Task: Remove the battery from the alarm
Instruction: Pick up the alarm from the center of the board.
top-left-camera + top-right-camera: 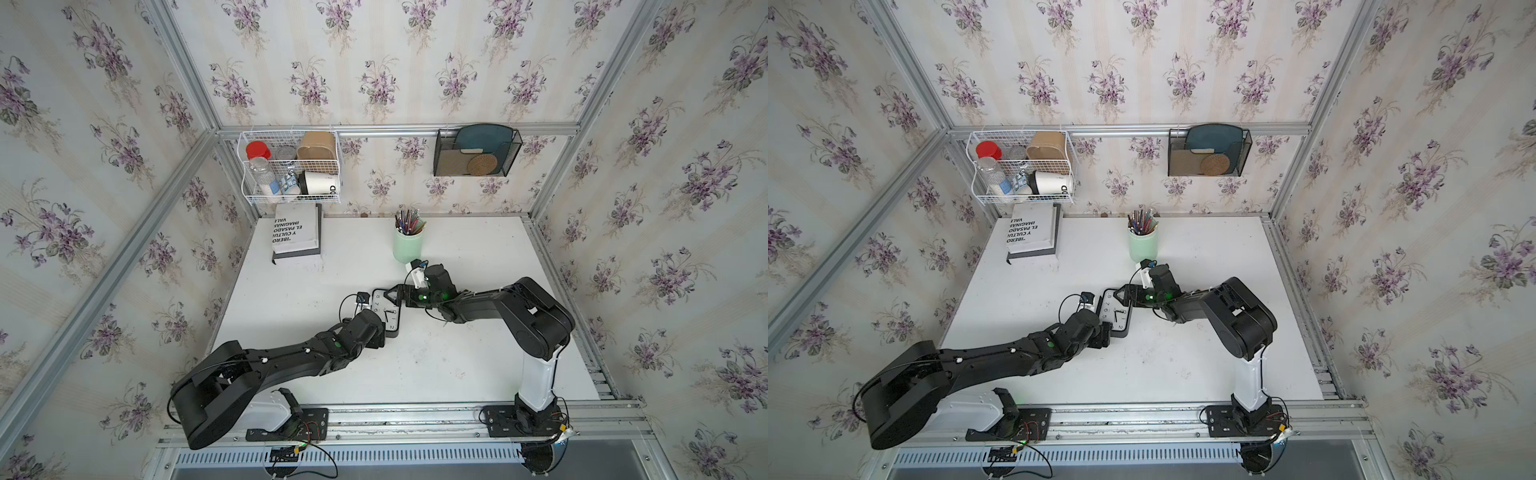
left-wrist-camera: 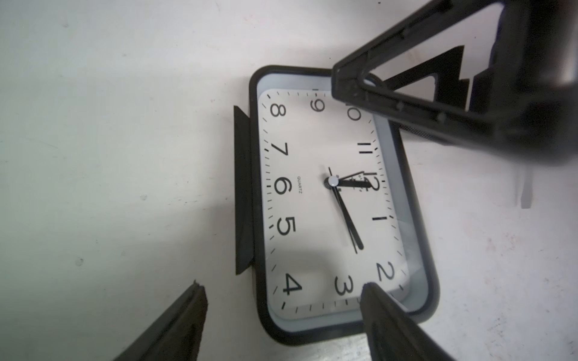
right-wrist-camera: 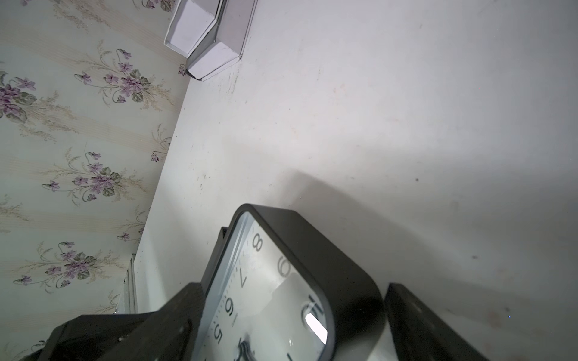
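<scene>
The alarm (image 1: 387, 312) (image 1: 1118, 314) lies face up on the white table (image 1: 457, 365), its white dial and black numerals showing in the left wrist view (image 2: 312, 203). A black flap (image 2: 242, 190) sticks out from under its side by the 6. My left gripper (image 2: 283, 286) is open just above the end with the 3 and 4. My right gripper (image 3: 292, 287) is open too, with its fingers on either side of the alarm's corner near the 10 and a gap still showing at one finger (image 3: 416, 318). The battery is hidden.
A green cup of pens (image 1: 408, 245) stands just behind the right wrist. A stack of books (image 1: 296, 232) lies at the back left. A white wire basket (image 1: 291, 166) and a black mesh holder (image 1: 476, 151) hang on the back wall.
</scene>
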`<state>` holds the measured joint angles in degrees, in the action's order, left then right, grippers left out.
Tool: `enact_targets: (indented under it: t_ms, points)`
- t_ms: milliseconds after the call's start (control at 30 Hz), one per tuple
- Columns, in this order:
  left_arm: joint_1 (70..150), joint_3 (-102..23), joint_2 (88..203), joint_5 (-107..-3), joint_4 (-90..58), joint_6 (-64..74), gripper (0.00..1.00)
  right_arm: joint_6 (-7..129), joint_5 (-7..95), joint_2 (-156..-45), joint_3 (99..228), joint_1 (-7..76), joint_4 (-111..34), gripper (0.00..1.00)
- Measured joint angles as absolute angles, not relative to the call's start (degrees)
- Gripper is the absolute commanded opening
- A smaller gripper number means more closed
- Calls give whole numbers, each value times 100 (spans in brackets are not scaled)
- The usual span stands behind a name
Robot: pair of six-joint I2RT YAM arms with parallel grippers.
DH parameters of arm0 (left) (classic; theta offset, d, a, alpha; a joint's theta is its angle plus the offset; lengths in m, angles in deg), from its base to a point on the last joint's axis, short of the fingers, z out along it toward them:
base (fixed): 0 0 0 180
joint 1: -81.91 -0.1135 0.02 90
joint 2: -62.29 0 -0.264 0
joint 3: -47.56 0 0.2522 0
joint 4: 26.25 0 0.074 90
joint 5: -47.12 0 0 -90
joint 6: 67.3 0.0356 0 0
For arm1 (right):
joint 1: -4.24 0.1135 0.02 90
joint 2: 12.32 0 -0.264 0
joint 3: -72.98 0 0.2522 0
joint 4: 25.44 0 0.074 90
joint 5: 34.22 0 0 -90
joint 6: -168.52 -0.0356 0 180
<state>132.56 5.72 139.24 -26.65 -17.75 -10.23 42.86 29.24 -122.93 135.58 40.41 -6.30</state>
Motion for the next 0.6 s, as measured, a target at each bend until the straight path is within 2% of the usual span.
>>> enact_targets:
  t_ms: [300,600]
  points:
    - [12756,944,13996,-3561,-2686,-1154,81,3925,2648,-11831,12878,4296,-322,92]
    - [12640,996,14022,-3954,-2997,-1209,80,3195,2882,-11307,12277,4423,-158,96]
